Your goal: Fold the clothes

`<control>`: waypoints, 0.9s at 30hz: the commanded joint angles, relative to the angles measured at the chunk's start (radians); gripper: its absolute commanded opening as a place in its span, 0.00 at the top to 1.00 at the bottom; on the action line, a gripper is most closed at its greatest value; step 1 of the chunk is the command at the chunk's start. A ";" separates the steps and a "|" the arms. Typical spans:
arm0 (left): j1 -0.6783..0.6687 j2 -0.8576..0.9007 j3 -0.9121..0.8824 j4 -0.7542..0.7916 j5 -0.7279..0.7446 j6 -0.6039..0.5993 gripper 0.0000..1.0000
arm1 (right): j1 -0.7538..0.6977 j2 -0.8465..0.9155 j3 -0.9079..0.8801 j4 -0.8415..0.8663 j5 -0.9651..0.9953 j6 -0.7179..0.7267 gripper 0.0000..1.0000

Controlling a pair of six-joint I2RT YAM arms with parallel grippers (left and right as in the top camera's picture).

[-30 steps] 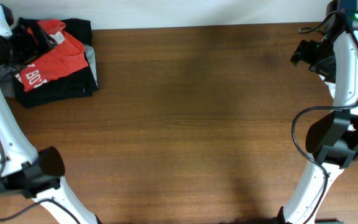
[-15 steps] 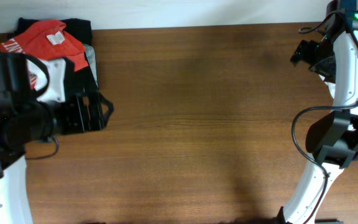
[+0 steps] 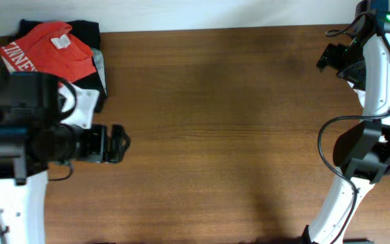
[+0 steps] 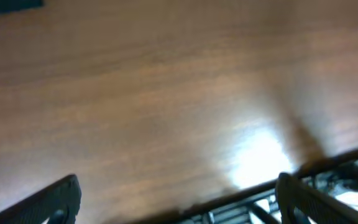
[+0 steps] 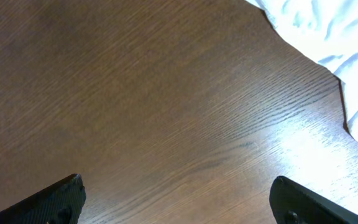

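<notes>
A folded red-orange T-shirt with white lettering lies on a dark garment at the table's back left corner. My left gripper hangs open over bare wood in front of and to the right of that pile, touching no cloth. In the left wrist view its fingers stand wide apart with only blurred table between them. My right gripper is at the back right, open and empty. In the right wrist view, white cloth lies rumpled ahead of the right gripper, past the fingertips.
The brown wooden table spans the overhead view. The left arm's body covers the front part of the garment pile. The right arm runs along the right edge. The table's edge shows in the left wrist view.
The left arm has swung away from the pile at the back left toward the front, uncovering the red-orange T-shirt; its gripper now hangs over bare wood. The right arm has not moved.
</notes>
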 commanded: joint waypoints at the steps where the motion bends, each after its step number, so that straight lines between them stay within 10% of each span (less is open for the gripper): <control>1: -0.041 -0.166 -0.249 0.220 -0.005 0.056 0.01 | 0.003 -0.012 0.006 0.000 0.002 0.006 0.02; 18: -0.040 -1.222 -1.612 1.620 -0.092 0.056 0.01 | 0.003 -0.012 0.006 0.000 0.002 0.005 0.02; 27: -0.039 -1.312 -1.738 1.545 -0.190 0.037 0.01 | 0.003 -0.012 0.006 0.000 0.002 0.005 0.02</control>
